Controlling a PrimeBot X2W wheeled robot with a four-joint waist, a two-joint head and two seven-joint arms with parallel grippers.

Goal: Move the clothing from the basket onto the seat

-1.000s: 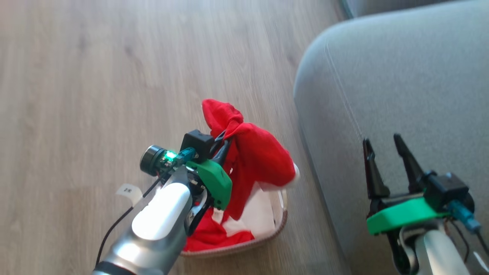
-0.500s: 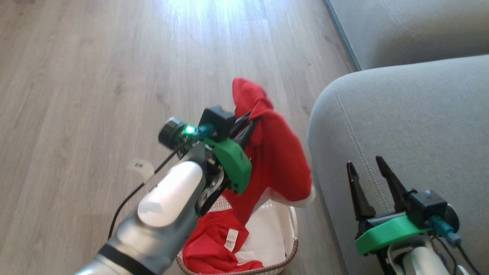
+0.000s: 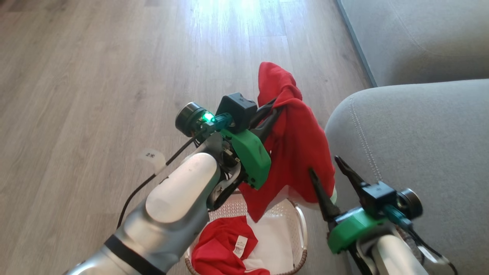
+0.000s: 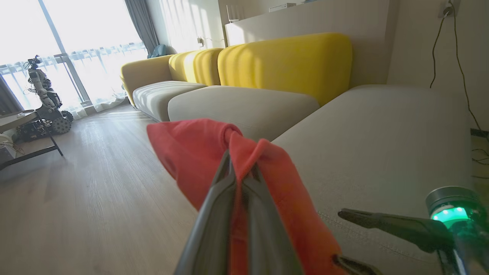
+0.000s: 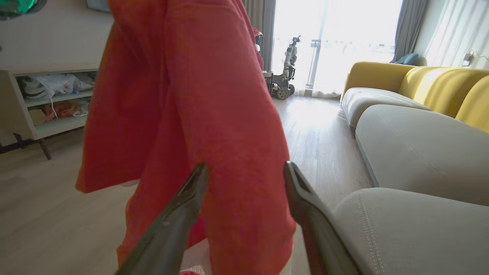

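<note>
Left gripper (image 3: 273, 111) clamped shut on red garment (image 3: 301, 152), which hangs above basket (image 3: 302, 225). Right gripper (image 3: 323, 164) wide open, empty. Grey sofa seat (image 3: 420, 145) just right of basket, no clothing delivered. Second red garment (image 3: 217, 246) and white cloth (image 3: 273, 236) inside basket: most work left.

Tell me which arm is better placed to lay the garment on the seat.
Left: the left fingers are shut on the red garment, lifted above the basket beside the seat; the right fingers are open, empty.

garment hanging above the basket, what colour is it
The garment is red, clearest in the right wrist view.
</note>
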